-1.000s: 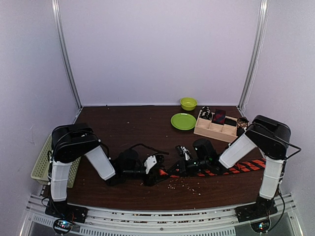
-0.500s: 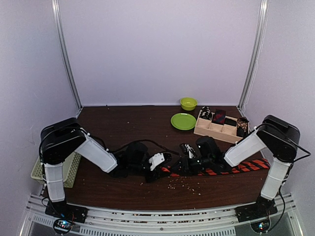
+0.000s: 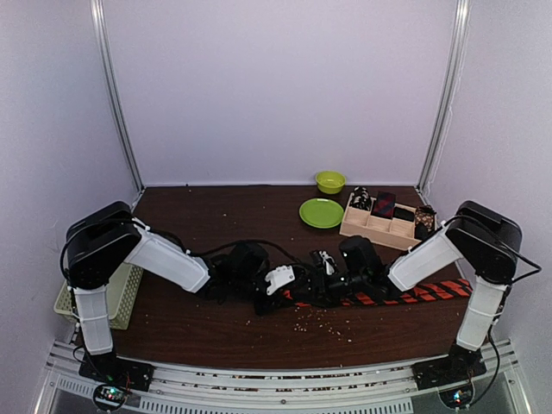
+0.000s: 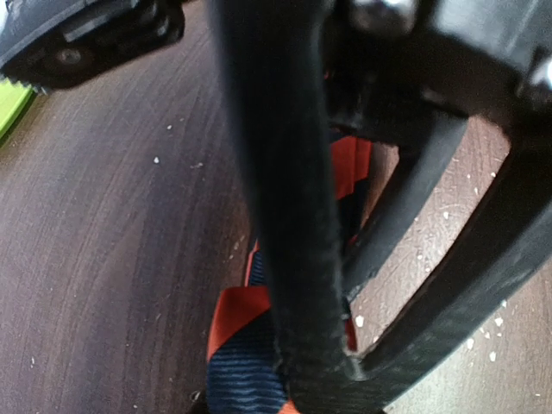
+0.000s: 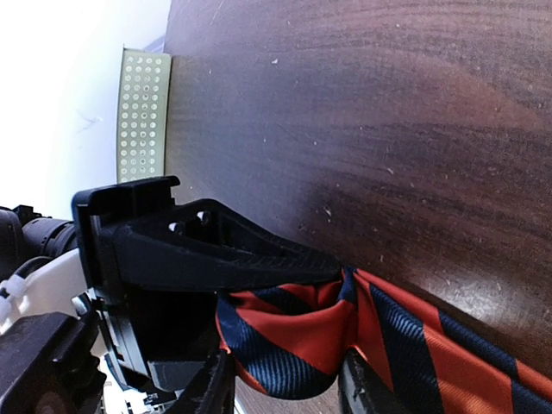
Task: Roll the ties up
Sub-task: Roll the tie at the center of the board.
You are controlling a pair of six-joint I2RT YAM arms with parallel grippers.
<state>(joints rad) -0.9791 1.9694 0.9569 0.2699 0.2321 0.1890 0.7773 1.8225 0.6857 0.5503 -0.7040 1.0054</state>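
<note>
The long orange-red tie (image 3: 414,294) with dark diagonal stripes lies along the table's front right. Its left end is curled into a loop (image 5: 332,336). My right gripper (image 3: 323,282) straddles that loop, a finger touching each side (image 5: 285,392). My left gripper (image 3: 291,288) meets it from the left. One of the left gripper's black fingers (image 5: 233,254) presses on the fold where the loop starts. In the left wrist view the tie (image 4: 246,345) shows under that finger (image 4: 289,259). Other rolled ties (image 3: 384,204) sit in a wooden tray.
The wooden compartment tray (image 3: 373,228) stands at the back right. A green plate (image 3: 321,212) and a green bowl (image 3: 329,181) are beside it. A pale green mesh basket (image 3: 71,295) is at the left edge. Crumbs (image 3: 319,323) dot the table in front of the grippers.
My left gripper has stayed almost in place and has partly closed at the tie's end beside the right gripper. The right gripper has barely moved.
</note>
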